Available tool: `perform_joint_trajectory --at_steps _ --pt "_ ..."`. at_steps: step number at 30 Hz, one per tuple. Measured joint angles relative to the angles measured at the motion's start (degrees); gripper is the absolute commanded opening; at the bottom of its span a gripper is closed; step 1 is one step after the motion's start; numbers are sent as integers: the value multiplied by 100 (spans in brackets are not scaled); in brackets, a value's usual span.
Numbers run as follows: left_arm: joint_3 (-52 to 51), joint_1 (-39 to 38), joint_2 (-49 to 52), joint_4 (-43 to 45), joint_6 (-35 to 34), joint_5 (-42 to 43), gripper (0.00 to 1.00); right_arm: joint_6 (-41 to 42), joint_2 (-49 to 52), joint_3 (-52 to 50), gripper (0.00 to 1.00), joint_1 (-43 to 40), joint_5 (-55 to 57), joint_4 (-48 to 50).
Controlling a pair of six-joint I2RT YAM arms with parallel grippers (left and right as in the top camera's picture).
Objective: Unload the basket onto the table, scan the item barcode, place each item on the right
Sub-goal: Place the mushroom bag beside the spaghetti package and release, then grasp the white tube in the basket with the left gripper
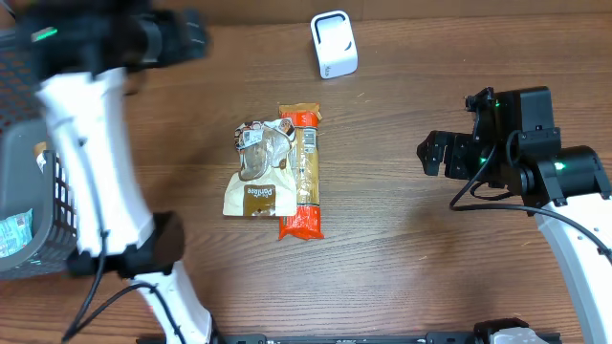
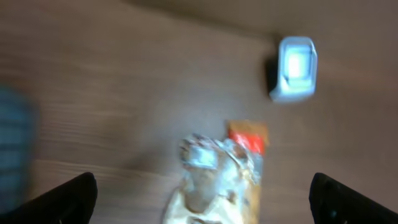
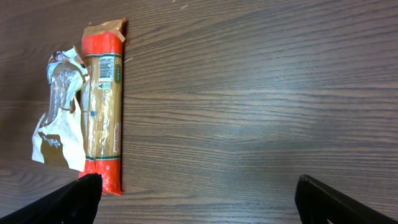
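Note:
Two items lie side by side mid-table: a cream and brown pouch [image 1: 256,177] [image 3: 59,115] and a long orange pasta pack [image 1: 302,174] [image 3: 103,106] with a barcode label near its top end. A white scanner [image 1: 334,45] [image 2: 295,68] stands at the far edge. My left gripper [image 1: 186,36] [image 2: 204,186] is open and empty, blurred, high above the far left of the table, looking down on the pouch [image 2: 211,180] and the pack [image 2: 249,134]. My right gripper [image 1: 428,155] [image 3: 199,186] is open and empty over bare wood, right of the pack.
A grey mesh basket [image 1: 29,191] stands at the table's left edge with a packet [image 1: 14,234] inside. Bare wooden tabletop [image 1: 402,248] lies between the items and my right arm.

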Motion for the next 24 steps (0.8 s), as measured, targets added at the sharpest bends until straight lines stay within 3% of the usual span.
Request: perform_joint_trajectory --at_steps 7,14,17,24 --pt "382 2269 -254 -52 61 61 100 0 0 0 100 0 0 -20" --pt "-741 3967 -238 76 105 24 97 2 0 0 100 0 0 -72" --pt "-1294 4269 -208 374 116 -48 95 0 0 0 100 0 -2 -74" --pt "-3436 4301 -144 2041 238 -44 95 2 0 0 100 2 0 -101"
